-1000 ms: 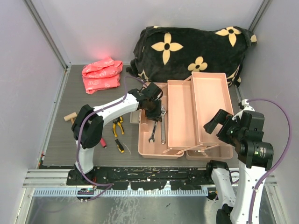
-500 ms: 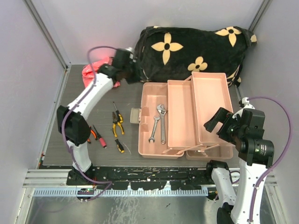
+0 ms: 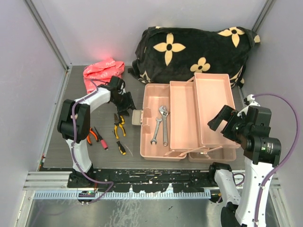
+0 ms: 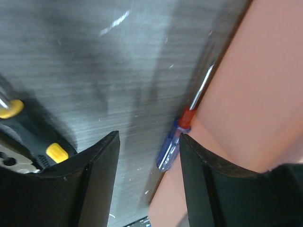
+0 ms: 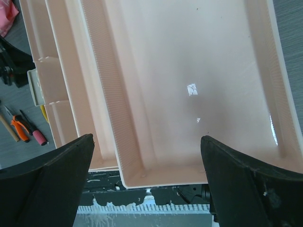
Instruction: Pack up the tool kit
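Toolbox (image 3: 182, 123) trays spread, left claw (image 4: 149, 138) parted beside screwdriver (image 4: 169, 149), right claw (image 5: 147, 139) wide, empty

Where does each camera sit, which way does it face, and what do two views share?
Top external: above and behind, facing down on the table; left arm and right arm show, flanking the toolbox.
Left wrist: on the left arm, facing down at a blue screwdriver by the toolbox; the open left gripper frames it.
Right wrist: facing down into the toolbox trays; the open right gripper shows.
Shared: top and right wrist both show the orange pliers.
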Controlling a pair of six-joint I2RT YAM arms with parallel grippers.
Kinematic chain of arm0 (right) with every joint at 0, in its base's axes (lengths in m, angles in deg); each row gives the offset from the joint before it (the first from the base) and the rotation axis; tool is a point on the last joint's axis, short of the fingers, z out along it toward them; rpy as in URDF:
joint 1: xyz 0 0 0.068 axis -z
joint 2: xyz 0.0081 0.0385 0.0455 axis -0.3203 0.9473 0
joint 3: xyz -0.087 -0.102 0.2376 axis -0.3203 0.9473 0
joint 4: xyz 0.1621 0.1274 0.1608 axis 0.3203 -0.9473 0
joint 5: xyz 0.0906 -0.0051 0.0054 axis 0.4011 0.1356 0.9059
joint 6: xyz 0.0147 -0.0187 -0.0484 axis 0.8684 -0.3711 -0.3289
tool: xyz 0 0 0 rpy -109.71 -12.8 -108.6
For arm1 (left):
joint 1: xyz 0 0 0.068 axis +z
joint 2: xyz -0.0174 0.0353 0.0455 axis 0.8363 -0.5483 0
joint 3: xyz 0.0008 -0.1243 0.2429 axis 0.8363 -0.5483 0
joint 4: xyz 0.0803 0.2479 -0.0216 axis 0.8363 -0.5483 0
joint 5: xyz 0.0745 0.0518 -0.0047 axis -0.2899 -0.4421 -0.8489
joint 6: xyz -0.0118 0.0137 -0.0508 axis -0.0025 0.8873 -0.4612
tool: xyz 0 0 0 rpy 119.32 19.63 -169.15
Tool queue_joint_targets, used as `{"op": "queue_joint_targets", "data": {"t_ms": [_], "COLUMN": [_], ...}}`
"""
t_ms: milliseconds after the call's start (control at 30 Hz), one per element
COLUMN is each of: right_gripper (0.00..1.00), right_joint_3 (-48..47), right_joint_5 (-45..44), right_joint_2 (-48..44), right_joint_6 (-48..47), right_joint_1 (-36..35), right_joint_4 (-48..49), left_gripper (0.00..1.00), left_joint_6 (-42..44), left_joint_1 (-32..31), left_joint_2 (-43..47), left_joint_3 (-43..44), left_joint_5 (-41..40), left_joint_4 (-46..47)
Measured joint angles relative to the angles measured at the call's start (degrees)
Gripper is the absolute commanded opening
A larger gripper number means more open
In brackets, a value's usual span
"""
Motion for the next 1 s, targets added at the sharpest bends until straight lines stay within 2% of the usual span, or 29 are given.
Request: {"op": "queue_joint_targets", "data": {"t_ms": [167, 433, 700, 1000], "right_gripper": [1.0, 1.0, 1.0, 1.0], "right_joint_3": [-1.4, -1.6, -1.8, -2.5], "right_joint_5": [0.0, 0.0, 0.0, 0.1], "right_joint_2": [0.0, -0.3, -0.8, -0.5], "right_joint_6": [0.0, 0.0, 0.0, 0.0], "right_joint_1": [0.0, 0.0, 0.0, 0.0], "right_joint_4": [-1.8, -3.3, -4.5, -4.9], "left_gripper": [0.56, 0.57, 0.57, 0.55], "left_joint_6": [-3.0, -7.7, -9.9, -10.5], "left_joint_1": [-0.3, -0.1, -0.1, -0.1], "left_joint_2": [0.1, 0.5, -0.7, -7.4], "left_joint_3": [-7.0, -11.3, -10.9, -4.8], "left_joint_5": [4.0, 9.0, 13.0, 17.5], "left_joint_4": [5.5, 13.4, 16.6, 16.3]}}
